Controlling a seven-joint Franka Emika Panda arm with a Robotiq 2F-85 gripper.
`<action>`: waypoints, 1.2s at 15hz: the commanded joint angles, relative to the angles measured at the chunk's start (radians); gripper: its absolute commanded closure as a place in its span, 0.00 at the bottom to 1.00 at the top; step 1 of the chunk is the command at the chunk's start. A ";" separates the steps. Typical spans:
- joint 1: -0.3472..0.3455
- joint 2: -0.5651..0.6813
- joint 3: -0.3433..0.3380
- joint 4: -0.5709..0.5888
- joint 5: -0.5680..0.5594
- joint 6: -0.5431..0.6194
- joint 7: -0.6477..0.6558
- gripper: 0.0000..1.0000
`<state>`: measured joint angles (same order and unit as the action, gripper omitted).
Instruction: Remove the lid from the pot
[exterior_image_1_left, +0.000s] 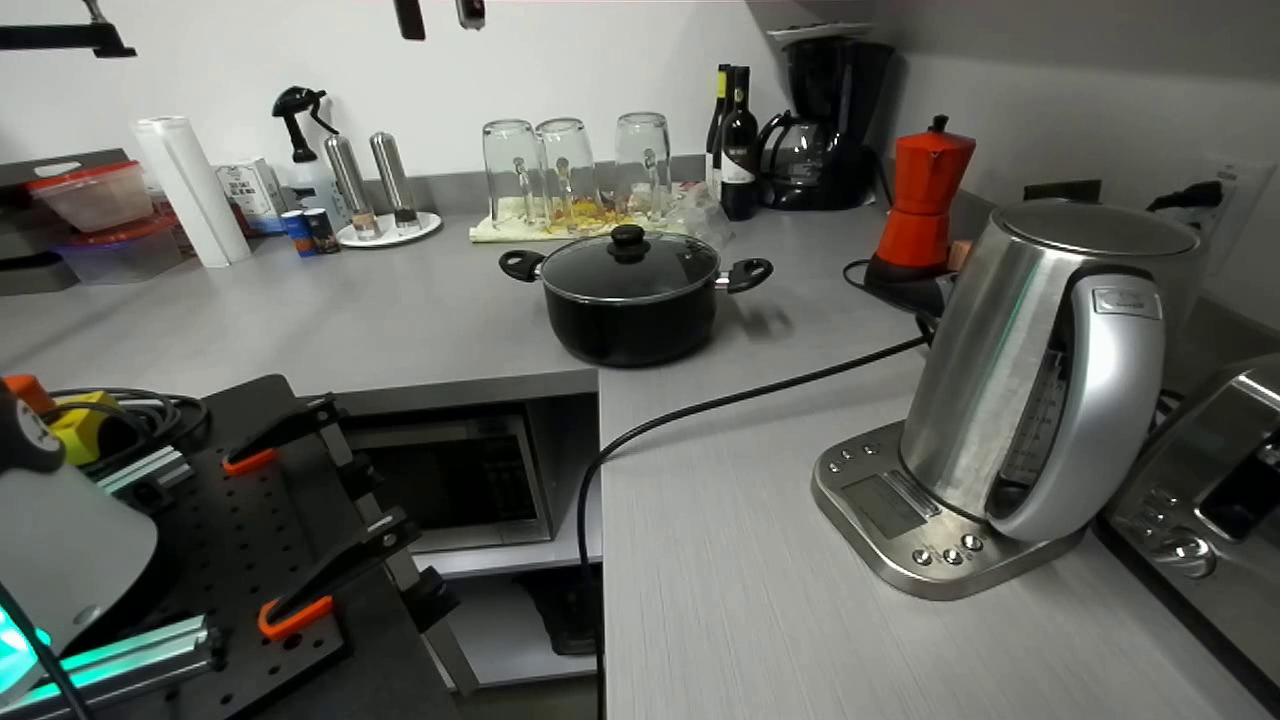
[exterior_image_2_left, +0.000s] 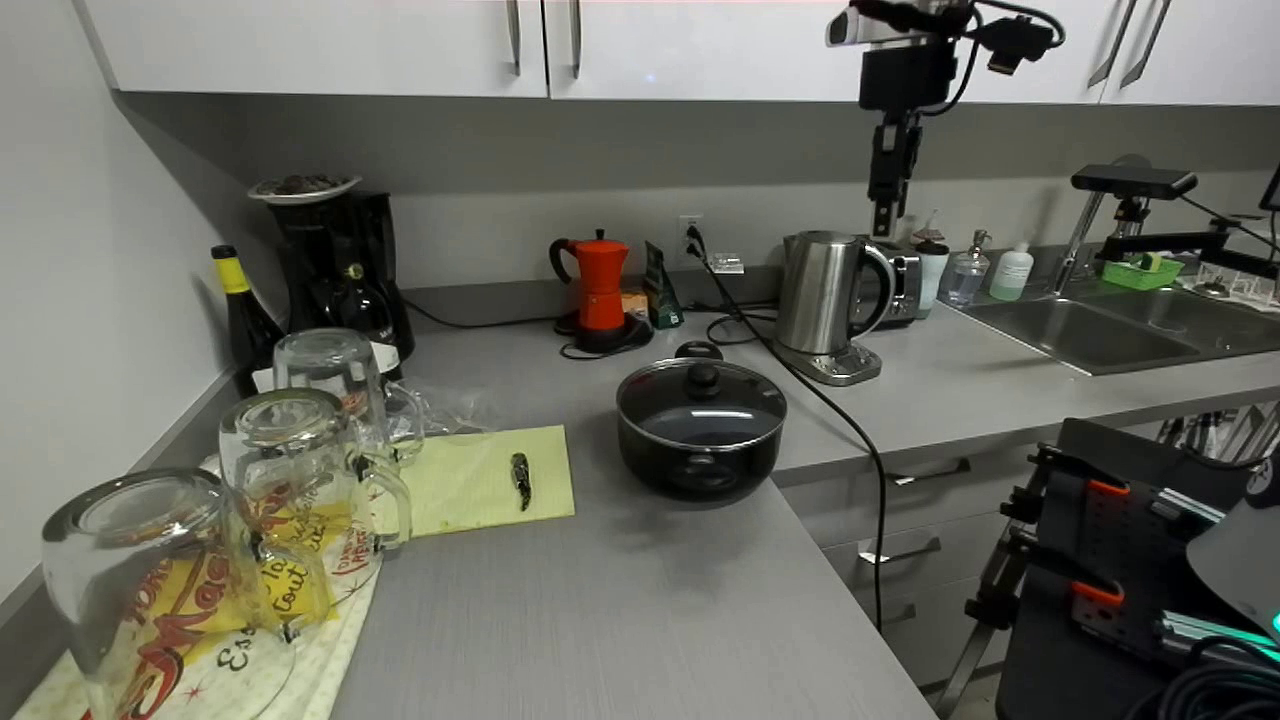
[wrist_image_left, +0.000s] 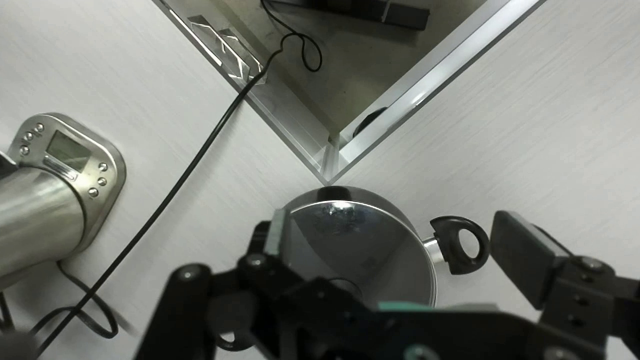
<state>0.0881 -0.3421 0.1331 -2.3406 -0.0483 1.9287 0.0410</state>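
While the glass lid sits on the black pot, I see the jaws hanging higher than the pot, spread wide.

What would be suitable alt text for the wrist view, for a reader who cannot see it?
Black pot with its glass lid on, seen from above, partly hidden by the open tool. A steel kettle shows partly at the left edge; a black cable crosses the counter.
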 joint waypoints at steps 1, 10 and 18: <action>-0.012 0.103 -0.023 0.044 -0.046 0.059 -0.048 0.00; -0.020 0.351 -0.038 0.166 -0.138 0.183 -0.110 0.00; -0.015 0.532 -0.033 0.297 -0.146 0.210 -0.259 0.00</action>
<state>0.0656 0.1195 0.1040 -2.1124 -0.1848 2.1323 -0.1537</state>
